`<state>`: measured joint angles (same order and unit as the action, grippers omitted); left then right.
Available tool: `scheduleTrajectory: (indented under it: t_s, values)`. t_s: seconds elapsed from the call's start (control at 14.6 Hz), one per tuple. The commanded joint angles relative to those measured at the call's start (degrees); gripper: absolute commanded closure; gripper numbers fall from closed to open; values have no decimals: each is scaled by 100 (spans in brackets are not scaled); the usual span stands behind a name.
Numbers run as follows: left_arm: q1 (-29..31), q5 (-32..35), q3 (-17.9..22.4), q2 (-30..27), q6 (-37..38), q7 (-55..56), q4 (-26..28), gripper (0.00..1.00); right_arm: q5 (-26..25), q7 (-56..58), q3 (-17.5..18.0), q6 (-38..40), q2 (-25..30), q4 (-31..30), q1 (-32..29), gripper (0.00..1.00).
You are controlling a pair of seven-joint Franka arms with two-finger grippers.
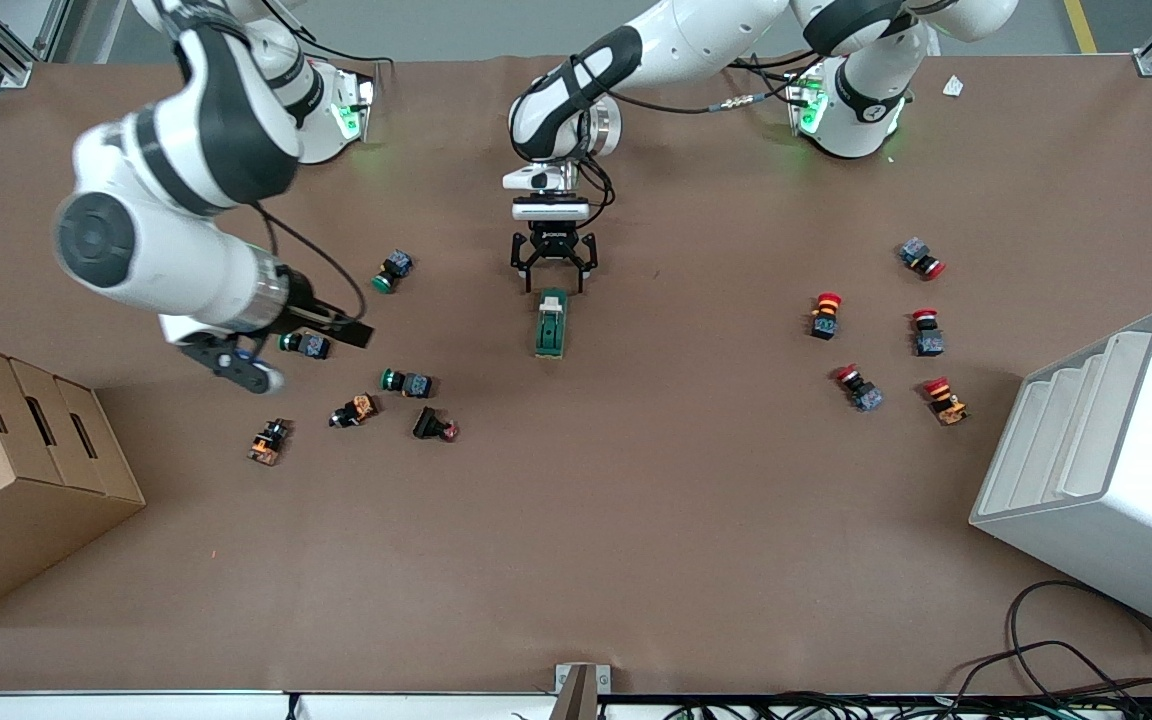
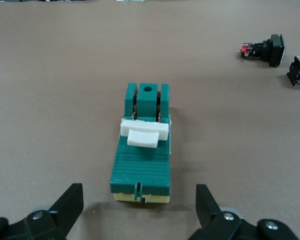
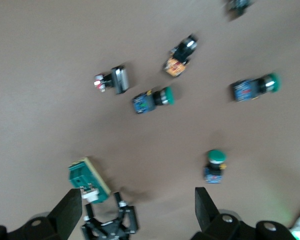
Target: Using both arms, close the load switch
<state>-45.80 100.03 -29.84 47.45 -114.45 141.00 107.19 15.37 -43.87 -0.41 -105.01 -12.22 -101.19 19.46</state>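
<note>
The load switch [image 1: 551, 323], a dark green block with a white handle [image 2: 144, 134], lies mid-table. My left gripper [image 1: 553, 272] is open, low over the table just past the switch's end that is farther from the front camera. In the left wrist view the switch [image 2: 142, 145] lies just ahead of the gripper [image 2: 139, 205], its cream end between the spread fingertips [image 2: 72, 200], untouched. My right gripper [image 1: 308, 352] is open and empty, up in the air over the green-capped buttons toward the right arm's end. Its wrist view shows the gripper [image 3: 137, 220], the switch [image 3: 87, 177] and the left gripper [image 3: 110, 225].
Green-capped buttons [image 1: 392, 270] [image 1: 406, 382] and black and orange ones [image 1: 354, 410] lie toward the right arm's end. Several red-capped buttons [image 1: 826, 313] lie toward the left arm's end. A cardboard box [image 1: 16, 470] and a white rack [image 1: 1106, 470] stand at the table's two ends.
</note>
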Motion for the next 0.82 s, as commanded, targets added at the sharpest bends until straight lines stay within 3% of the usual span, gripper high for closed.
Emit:
scheduleTrajectory:
  t_s: [0.0,0.21,0.75]
  values:
    - [-60,192,22,1,98,217,39,1,510,-367,-56,-1052,124,-847,390,0]
    - [-96,192,22,71,221,235,48,1,870,-755,-47,-1969,-95,-1236,882,0]
    - [-157,192,31,195,397,446,48,1,2144,-773,-47,-3174,-1089,-1245,1937,0]
